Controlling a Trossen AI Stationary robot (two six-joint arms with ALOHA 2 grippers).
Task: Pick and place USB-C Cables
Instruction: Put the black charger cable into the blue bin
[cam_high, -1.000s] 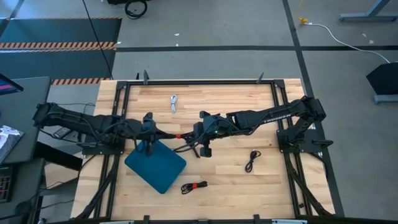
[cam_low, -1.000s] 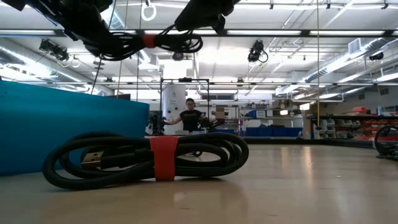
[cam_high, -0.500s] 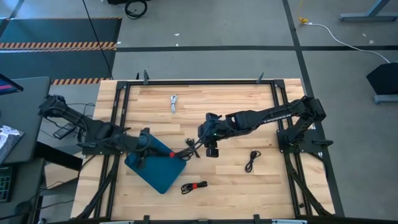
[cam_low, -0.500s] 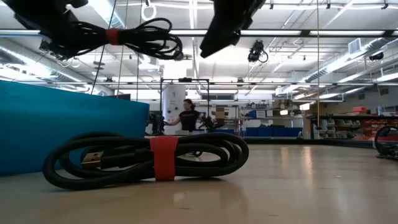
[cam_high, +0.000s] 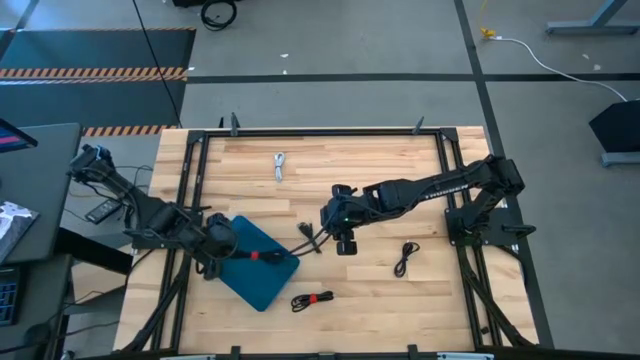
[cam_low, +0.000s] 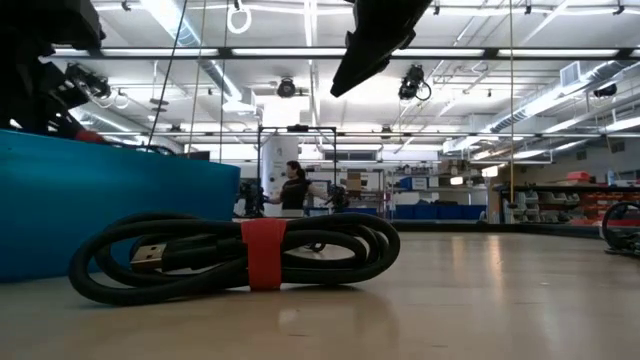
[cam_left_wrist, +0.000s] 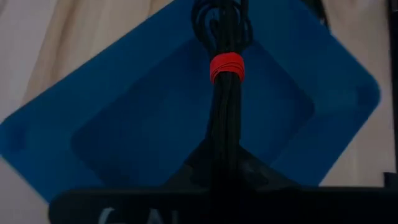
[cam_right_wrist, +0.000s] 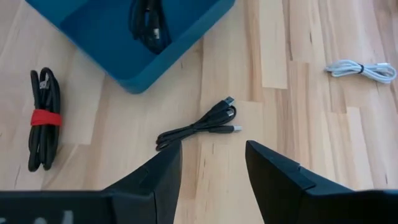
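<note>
Your left gripper (cam_high: 222, 242) has a red-banded black cable (cam_left_wrist: 226, 93) clamped over the blue tray (cam_high: 262, 282); your right gripper (cam_right_wrist: 211, 165) hangs with its fingers spread above a loose black cable (cam_right_wrist: 200, 124).

From the high view, with the table centre as the dial, the tray sits at about 8 o'clock, and the held cable stretches from the left gripper across its middle, red band over the blue floor. The loose black cable lies just off the tray's corner, near the centre. A second red-banded cable (cam_high: 312, 300) rests on the wood at 6 o'clock, just beyond the tray's edge. Another black cable (cam_high: 405, 258) lies at 4 o'clock, and the white cable (cam_high: 279, 165) at 11 o'clock, well apart from the rest.
</note>
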